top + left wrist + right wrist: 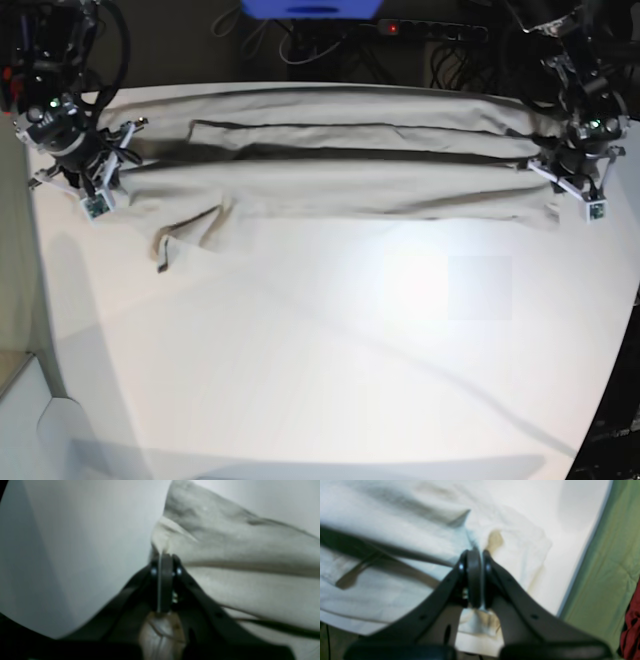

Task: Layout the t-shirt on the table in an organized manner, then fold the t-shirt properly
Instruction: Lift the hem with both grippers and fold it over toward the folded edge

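Bare table fills the near side in the base view. The t-shirt lies stretched in a long band along the far edge. The left gripper is clamped on one end of the cloth, the right gripper pinching the other end.

Plain beige-grey t-shirt, white counter, black fingers, green floor right.

The table lies bare near of the stretched t-shirt.
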Controlling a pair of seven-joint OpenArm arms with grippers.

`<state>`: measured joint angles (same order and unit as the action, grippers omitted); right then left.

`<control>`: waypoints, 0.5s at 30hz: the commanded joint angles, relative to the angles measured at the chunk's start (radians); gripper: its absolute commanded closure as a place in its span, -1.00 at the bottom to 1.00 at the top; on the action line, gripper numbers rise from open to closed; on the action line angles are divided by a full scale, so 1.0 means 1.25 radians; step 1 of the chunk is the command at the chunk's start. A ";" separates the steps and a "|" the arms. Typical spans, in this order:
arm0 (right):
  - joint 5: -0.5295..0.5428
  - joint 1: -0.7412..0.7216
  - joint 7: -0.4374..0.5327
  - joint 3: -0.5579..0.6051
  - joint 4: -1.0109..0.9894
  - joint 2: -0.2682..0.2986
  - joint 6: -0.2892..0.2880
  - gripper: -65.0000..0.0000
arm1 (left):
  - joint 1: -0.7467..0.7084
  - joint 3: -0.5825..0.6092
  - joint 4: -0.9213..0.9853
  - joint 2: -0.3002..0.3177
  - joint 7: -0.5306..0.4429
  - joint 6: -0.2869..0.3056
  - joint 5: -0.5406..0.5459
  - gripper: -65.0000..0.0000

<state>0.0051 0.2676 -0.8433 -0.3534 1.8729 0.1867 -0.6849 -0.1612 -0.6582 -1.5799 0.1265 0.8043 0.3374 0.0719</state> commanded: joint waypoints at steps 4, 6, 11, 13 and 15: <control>0.000 -0.001 0.010 -0.004 0.013 0.012 -0.011 1.00 | -0.014 -0.002 -0.013 0.000 -0.013 -0.002 0.001 0.99; 0.000 -0.001 0.010 -0.004 0.013 0.013 -0.011 1.00 | -0.030 -0.003 -0.016 -0.004 -0.013 -0.002 0.001 0.99; -0.002 -0.006 0.010 -0.003 -0.011 0.014 -0.011 1.00 | -0.048 -0.001 -0.012 -0.010 -0.013 -0.002 -0.004 0.99; -0.002 -0.007 0.005 -0.003 -0.021 0.014 -0.011 1.00 | -0.052 -0.001 0.009 -0.010 -0.016 -0.002 0.000 0.99; -0.002 -0.007 0.005 -0.003 -0.028 0.014 -0.011 1.00 | -0.050 -0.001 0.031 -0.008 -0.017 -0.002 -0.002 0.98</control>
<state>0.0048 0.2657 -0.8452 -0.3523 1.8252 0.1913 -0.6849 -0.2234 -0.6586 -1.5394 0.1074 0.7567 0.3367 0.0780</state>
